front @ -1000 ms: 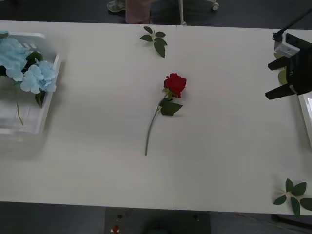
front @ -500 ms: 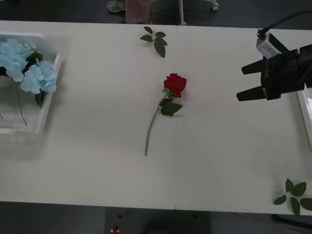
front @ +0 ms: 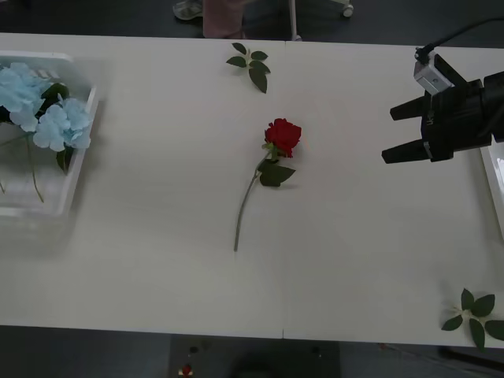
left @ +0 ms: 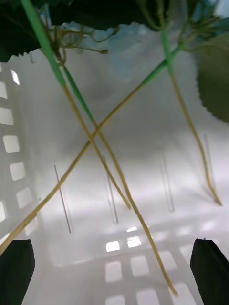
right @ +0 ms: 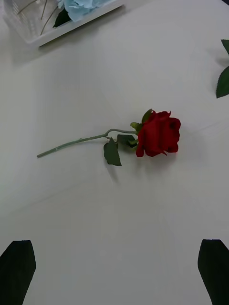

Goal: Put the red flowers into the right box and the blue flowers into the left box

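One red rose lies on the white worktop, and two bloomless green leaf sprigs rest there too, one at the far edge and one at the near right corner. Two pale-blue flower clusters sit in one slotted white box on the left. One plain white tray edge shows on the right, and one black claw is in sight.

Right gripper: a second ago at the table's right edge, beside the right box; by half a sec ago it had shifted inward toward the table centre, fingers spread apart and pointing at the red flower; since then approx. no further travel. Blue flowers in the left box: stems slightly repositioned vs. a second ago, with one more stem showing at the box's left side.
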Controlling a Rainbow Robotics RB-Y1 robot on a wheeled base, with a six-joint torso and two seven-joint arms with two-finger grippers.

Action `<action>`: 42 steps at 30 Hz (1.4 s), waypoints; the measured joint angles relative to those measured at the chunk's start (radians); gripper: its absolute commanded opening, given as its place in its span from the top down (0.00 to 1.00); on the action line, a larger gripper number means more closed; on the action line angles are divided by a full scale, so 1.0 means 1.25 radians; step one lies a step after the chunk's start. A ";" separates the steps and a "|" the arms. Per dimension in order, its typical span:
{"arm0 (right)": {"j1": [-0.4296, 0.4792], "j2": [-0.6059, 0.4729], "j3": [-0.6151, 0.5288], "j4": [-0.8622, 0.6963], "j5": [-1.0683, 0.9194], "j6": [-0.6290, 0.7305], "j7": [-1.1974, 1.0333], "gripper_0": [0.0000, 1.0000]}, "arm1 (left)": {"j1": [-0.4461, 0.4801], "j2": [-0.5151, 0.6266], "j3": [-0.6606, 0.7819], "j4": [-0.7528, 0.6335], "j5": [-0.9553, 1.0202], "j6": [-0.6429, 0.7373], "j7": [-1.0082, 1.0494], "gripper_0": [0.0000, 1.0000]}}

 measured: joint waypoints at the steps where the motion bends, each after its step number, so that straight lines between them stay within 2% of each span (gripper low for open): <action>1: 0.000 0.000 0.000 0.000 0.000 0.000 0.000 0.00 | -0.005 0.006 0.025 0.000 -0.020 0.034 0.000 0.05; 6: 0.000 0.000 0.000 0.000 0.000 0.000 0.000 0.00 | -0.029 0.042 0.150 -0.016 -0.116 0.177 0.015 0.05; 12: 0.000 0.000 0.000 0.000 0.000 0.000 0.000 0.00 | -0.031 0.077 0.255 -0.164 -0.255 0.328 0.288 0.05; 19: 0.000 0.000 0.000 0.000 0.000 0.000 0.000 0.00 | -0.031 0.059 0.381 -0.290 -0.315 0.461 0.414 0.05; 23: 0.000 0.000 0.000 0.000 0.000 0.000 0.000 0.00 | -0.031 -0.006 0.467 -0.366 -0.354 0.513 0.553 0.06; 28: 0.000 0.000 0.000 0.000 0.000 0.000 0.000 0.00 | -0.031 -0.135 0.547 -0.512 -0.431 0.520 0.625 0.06; 32: 0.000 0.000 0.000 0.000 0.000 0.000 0.000 0.00 | -0.031 -0.227 0.556 -0.595 -0.477 0.520 0.702 0.06; 38: 0.000 0.000 0.000 0.000 0.000 0.000 0.000 0.00 | -0.031 -0.340 0.555 -0.651 -0.500 0.521 0.706 0.06; 42: 0.000 0.000 0.000 0.000 0.000 0.000 0.000 0.00 | -0.031 -0.428 0.555 -0.707 -0.594 0.560 0.706 0.06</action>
